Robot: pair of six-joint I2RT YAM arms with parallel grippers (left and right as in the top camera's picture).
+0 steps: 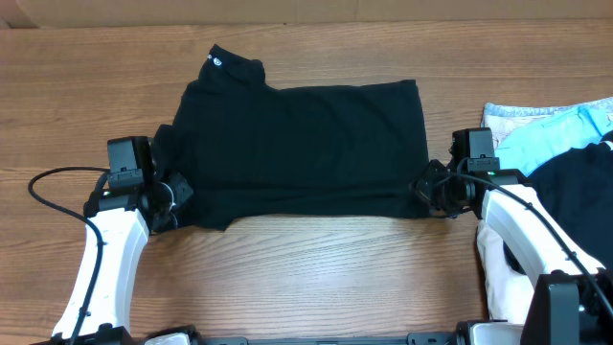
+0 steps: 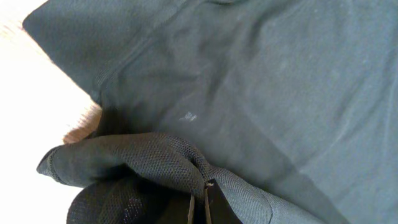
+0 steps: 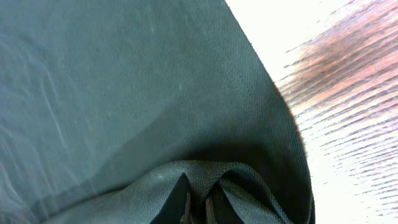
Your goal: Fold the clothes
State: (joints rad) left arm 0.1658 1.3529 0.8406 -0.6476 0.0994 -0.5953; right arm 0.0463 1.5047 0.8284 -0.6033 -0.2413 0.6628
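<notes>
T-shirt (image 1: 306, 144) lies flat mid-table (image 1: 287, 278), its long axis running left to right and a sleeve (image 1: 230, 65) at the far left corner. Right of it lie a black garment (image 1: 584, 182) and blue cloth (image 1: 551, 129). Left gripper (image 1: 175, 195) and right gripper (image 1: 428, 187) each pinch one of its near corners.

We log a wood-grain worktop (image 1: 306, 278). At its right edge we see a light-blue garment (image 1: 565, 129) lying on a pale white cloth (image 1: 512, 115). A rumpled black garment (image 1: 584, 182) overlaps the blue one's near side.
</notes>
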